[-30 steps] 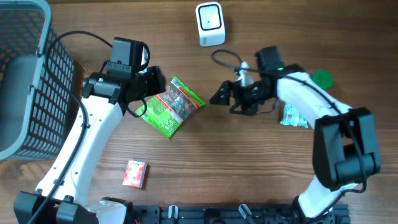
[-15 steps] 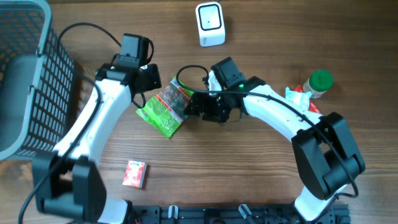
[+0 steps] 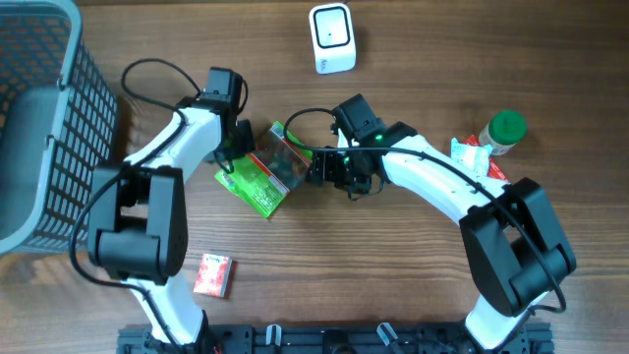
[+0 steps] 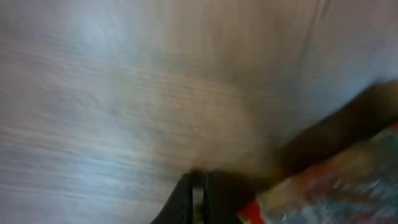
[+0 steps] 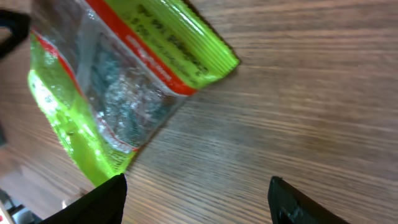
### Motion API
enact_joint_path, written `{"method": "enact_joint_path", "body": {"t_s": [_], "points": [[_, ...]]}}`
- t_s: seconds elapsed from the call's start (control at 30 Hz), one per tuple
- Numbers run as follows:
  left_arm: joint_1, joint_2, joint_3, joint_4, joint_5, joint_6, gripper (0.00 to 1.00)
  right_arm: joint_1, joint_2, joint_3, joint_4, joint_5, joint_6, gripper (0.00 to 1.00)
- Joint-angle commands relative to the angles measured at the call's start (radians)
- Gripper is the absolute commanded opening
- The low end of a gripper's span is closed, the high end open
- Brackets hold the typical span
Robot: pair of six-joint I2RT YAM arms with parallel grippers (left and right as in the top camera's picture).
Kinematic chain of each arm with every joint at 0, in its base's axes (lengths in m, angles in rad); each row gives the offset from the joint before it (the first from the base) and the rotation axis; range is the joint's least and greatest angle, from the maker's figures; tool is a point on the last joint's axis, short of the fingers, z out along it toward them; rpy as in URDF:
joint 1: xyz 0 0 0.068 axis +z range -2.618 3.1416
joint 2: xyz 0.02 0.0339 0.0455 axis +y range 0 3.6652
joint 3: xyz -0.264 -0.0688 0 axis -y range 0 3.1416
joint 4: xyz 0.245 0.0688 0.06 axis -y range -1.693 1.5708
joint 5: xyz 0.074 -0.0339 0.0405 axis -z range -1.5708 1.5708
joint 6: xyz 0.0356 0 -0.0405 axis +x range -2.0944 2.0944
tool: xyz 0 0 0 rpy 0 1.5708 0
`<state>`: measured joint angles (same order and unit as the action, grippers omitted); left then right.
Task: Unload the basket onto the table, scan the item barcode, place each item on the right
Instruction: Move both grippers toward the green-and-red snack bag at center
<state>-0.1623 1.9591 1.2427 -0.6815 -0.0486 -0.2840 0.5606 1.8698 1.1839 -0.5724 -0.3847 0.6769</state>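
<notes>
Left gripper has clenched at snack bag's 10 o'clock edge, hold unclear; right gripper now spread-open at its 3 o'clock, lift toward scanner pending.

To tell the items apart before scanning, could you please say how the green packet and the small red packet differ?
The green packet is larger than the red packet. The green packet shows a clear window and sits between the left claw and right claw; the red packet lies alone, nearer the arms' bases, away from both. Both lie on the wooden table.
</notes>
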Motion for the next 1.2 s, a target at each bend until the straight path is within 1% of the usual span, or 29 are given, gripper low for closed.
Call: {"method": "enact_joint_path", "body": {"t_s": [0.0,0.13,0.2,0.23,0.33,0.4,0.47,0.53,0.6,0.63,0.67,0.7,0.77,0.83,0.87,0.93,1.03,1.17], "points": [[0.001,0.004,0.001,-0.091,0.197,0.015,0.04,0.003,-0.009,0.001,-0.034,0.029,-0.001,0.73],[-0.002,0.005,0.001,-0.257,0.389,0.015,0.04,0.003,-0.009,0.001,-0.054,0.029,-0.046,0.73],[-0.017,0.005,0.001,-0.383,0.508,0.018,0.05,-0.011,-0.009,0.001,-0.078,0.029,-0.105,0.68],[-0.024,0.005,0.001,-0.409,0.533,0.026,0.05,-0.019,-0.009,0.001,-0.089,0.029,-0.115,0.69],[-0.061,0.000,0.001,-0.483,0.628,0.106,0.06,-0.069,-0.010,0.002,-0.135,0.026,-0.153,0.69],[-0.082,-0.009,0.002,-0.504,0.681,0.140,0.12,-0.105,-0.011,0.002,-0.159,0.004,-0.190,0.68],[-0.101,-0.036,0.004,-0.503,0.703,0.150,0.20,-0.154,-0.016,0.002,-0.191,-0.040,-0.252,0.67],[-0.111,-0.069,0.029,-0.492,0.692,0.150,0.21,-0.195,-0.023,0.002,-0.216,-0.096,-0.304,0.60],[-0.109,-0.107,0.071,-0.457,0.639,0.150,0.19,-0.219,-0.028,0.002,-0.233,-0.136,-0.324,0.59],[-0.106,-0.128,0.094,-0.425,0.591,0.148,0.16,-0.229,-0.028,0.002,-0.237,-0.153,-0.341,0.60],[-0.100,-0.149,0.113,-0.381,0.532,0.141,0.13,-0.237,-0.029,0.002,-0.238,-0.157,-0.348,0.61],[-0.096,-0.170,0.124,-0.316,0.476,0.142,0.04,-0.240,-0.029,0.002,-0.240,-0.155,-0.348,0.63],[-0.095,-0.196,0.126,-0.165,0.305,0.142,0.04,-0.241,-0.029,0.002,-0.240,-0.156,-0.348,0.64],[-0.096,-0.192,0.123,-0.036,0.193,0.143,0.04,-0.241,-0.029,0.002,-0.240,-0.156,-0.348,0.65],[-0.097,-0.180,0.113,0.039,0.181,0.143,0.04,-0.241,-0.029,0.002,-0.241,-0.156,-0.348,0.66],[-0.098,-0.156,0.101,0.114,0.182,0.143,0.04,-0.240,-0.029,0.002,-0.243,-0.156,-0.347,0.66],[-0.098,-0.105,0.099,0.153,0.182,0.143,0.04,-0.240,-0.029,0.002,-0.245,-0.155,-0.347,0.66],[-0.097,-0.023,0.099,0.162,0.181,0.143,0.04,-0.240,-0.029,0.002,-0.245,-0.156,-0.347,0.67]]}}
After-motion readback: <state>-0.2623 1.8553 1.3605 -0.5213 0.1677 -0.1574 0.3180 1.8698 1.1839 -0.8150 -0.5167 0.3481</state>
